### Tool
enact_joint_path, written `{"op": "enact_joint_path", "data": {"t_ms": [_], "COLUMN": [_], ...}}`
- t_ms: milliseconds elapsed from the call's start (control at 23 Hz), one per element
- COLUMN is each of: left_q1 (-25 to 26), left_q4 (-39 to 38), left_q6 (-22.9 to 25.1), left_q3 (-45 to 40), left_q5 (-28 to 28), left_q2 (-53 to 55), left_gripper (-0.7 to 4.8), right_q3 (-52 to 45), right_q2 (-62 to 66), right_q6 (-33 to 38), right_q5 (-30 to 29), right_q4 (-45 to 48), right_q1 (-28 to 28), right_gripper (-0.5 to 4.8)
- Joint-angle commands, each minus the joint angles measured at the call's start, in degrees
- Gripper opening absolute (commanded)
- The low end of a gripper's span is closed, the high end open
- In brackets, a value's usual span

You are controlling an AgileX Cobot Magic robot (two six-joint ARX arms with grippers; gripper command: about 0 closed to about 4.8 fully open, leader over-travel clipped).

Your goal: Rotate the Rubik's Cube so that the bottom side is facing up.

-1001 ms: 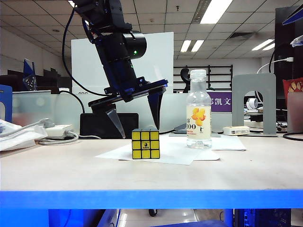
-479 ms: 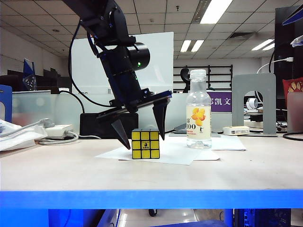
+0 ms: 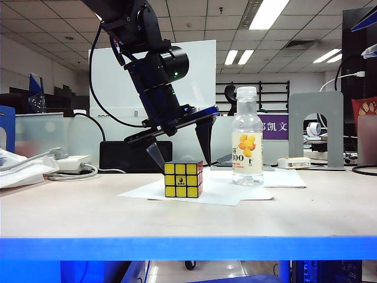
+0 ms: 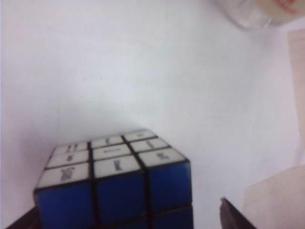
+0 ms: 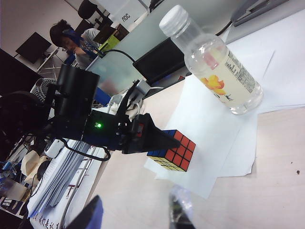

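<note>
The Rubik's Cube (image 3: 182,179) sits just below the left end effector (image 3: 181,157), fingers apart astride it; the right end effector (image 5: 136,214) hangs well apart, its fingers parted; bare bench (image 3: 88,212) lies beside.

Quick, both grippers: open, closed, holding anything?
Left gripper: open, empty, jaws straddling the small black-framed Rubik's Cube from above.
Right gripper: away from the cube, nothing seen between its jaws; part open.
</note>
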Motion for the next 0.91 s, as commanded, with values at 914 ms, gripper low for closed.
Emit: {"op": "enact_joint_path", "data": {"t_ms": [914], "left_q1": [-0.1], "left_q4": [-0.5], "left_q6": [1.9], "left_q3": [0.4], "left_q5": [3.2], "left_q2": [-0.3], "left_gripper": [2.35], "right_q3": [0.3], "right_q2": [0.0], "right_q6": [-0.4], "right_q5": [-0.2], "right_q4": [0.7], "right_q1": [0.0], "right_gripper": [1.81]}}
